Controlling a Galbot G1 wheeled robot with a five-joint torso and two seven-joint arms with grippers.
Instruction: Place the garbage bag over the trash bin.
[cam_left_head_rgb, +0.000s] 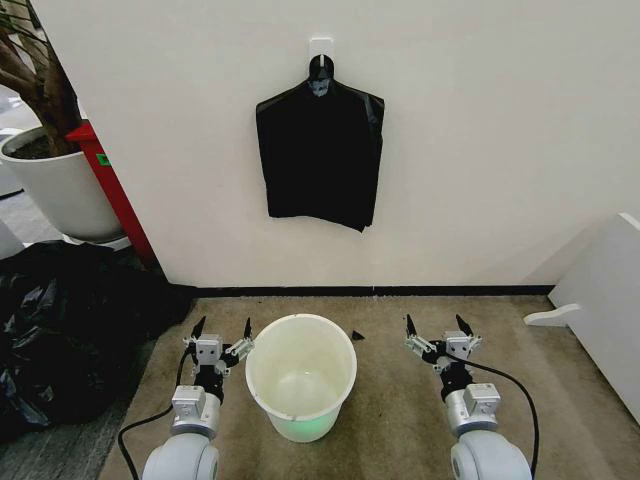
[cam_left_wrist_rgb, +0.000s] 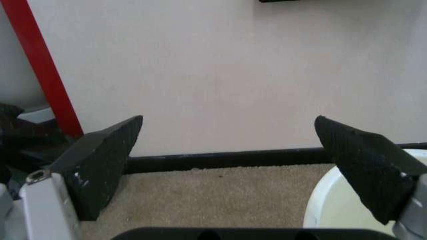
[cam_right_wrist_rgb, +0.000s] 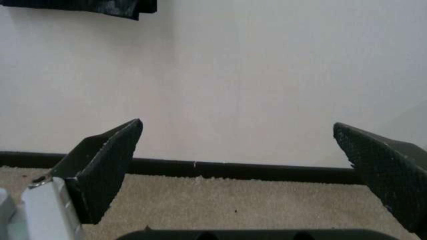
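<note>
The trash bin (cam_left_head_rgb: 301, 375) stands on the carpet (cam_left_head_rgb: 400, 420) between both grippers — left gripper (cam_left_head_rgb: 222, 331) just beside its rim, right gripper (cam_left_head_rgb: 438, 326) farther off. Both have fingers spread wide, holding nothing. A black bag (cam_left_head_rgb: 320, 150) — probably the garbage bag — hangs flat from a white hook (cam_left_head_rgb: 321, 46) on the wall above.

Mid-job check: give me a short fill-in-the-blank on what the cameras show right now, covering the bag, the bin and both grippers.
1. The black bag hangs from a white hook on the ____.
2. The trash bin stands on the carpet, and inside it is ____.
3. The left gripper and the right gripper sit on either side of the bin, both with fingers ____.
4. A large white plant pot stands to the robot's ____.

Missing words: wall; empty; open; left
</note>
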